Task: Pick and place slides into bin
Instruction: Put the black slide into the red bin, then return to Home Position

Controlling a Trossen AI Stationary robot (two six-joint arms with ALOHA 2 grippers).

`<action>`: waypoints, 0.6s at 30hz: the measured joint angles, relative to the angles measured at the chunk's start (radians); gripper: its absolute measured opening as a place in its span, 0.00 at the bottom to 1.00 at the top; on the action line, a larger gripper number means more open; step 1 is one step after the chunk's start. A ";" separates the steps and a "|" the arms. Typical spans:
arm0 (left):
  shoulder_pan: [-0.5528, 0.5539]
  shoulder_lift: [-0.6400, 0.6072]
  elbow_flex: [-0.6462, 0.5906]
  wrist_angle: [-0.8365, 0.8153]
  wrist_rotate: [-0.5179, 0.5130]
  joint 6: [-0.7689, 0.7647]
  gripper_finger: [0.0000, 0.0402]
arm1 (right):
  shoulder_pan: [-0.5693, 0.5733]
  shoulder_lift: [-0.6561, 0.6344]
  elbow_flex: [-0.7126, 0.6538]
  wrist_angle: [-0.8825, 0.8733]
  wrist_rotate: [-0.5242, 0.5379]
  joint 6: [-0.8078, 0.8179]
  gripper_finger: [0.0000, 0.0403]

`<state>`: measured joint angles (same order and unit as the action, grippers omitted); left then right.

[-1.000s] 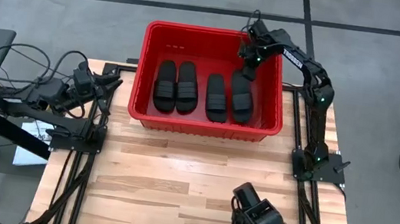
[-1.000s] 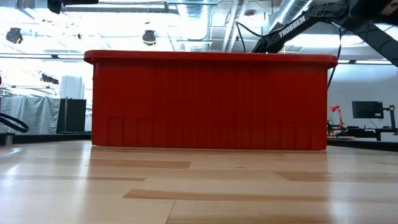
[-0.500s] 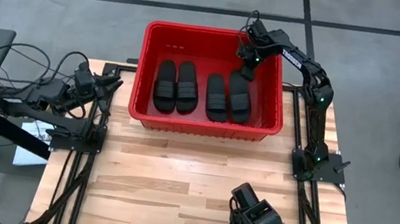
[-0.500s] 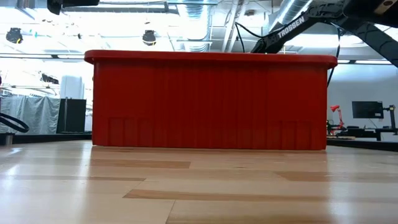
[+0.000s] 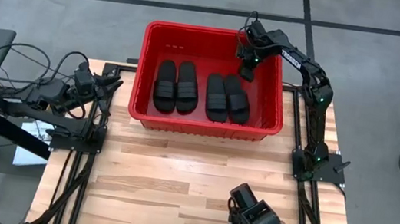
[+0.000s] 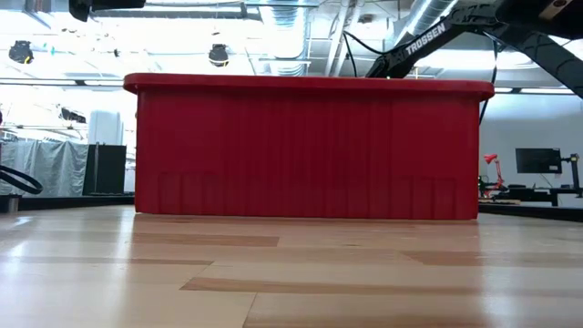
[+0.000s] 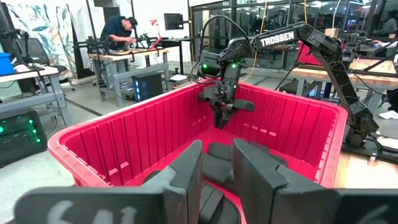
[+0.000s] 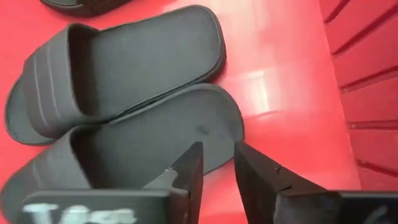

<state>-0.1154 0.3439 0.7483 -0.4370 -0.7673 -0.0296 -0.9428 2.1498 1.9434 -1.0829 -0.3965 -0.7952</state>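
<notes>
Releasing last slide in bin [image 5: 144,81].
Right claw [image 5: 247,73] empty, slightly open, not lifted yet; slides [image 5: 203,91] all four in, task abt done.

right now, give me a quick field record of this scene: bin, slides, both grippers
bin: red bin at the table's far edge
slides: four black slides lie flat in the bin, side by side in two pairs
right gripper: right gripper above the bin's far right corner, over the rightmost slide, empty, fingers a little apart
left gripper: left gripper parked left of the bin, holding nothing
table: no slides on the wooden table
</notes>
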 joint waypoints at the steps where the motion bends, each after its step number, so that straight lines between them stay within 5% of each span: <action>1: 0.000 0.000 0.000 0.000 0.000 0.000 0.19 | 0.000 0.000 0.000 0.000 0.000 0.000 0.21; 18: 0.000 0.000 0.000 0.001 0.000 -0.011 0.19 | 0.000 -0.002 0.018 0.036 0.041 0.056 0.23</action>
<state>-0.1151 0.3439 0.7483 -0.4362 -0.7673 -0.0403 -0.9425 2.1479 1.9618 -1.0473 -0.3557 -0.7391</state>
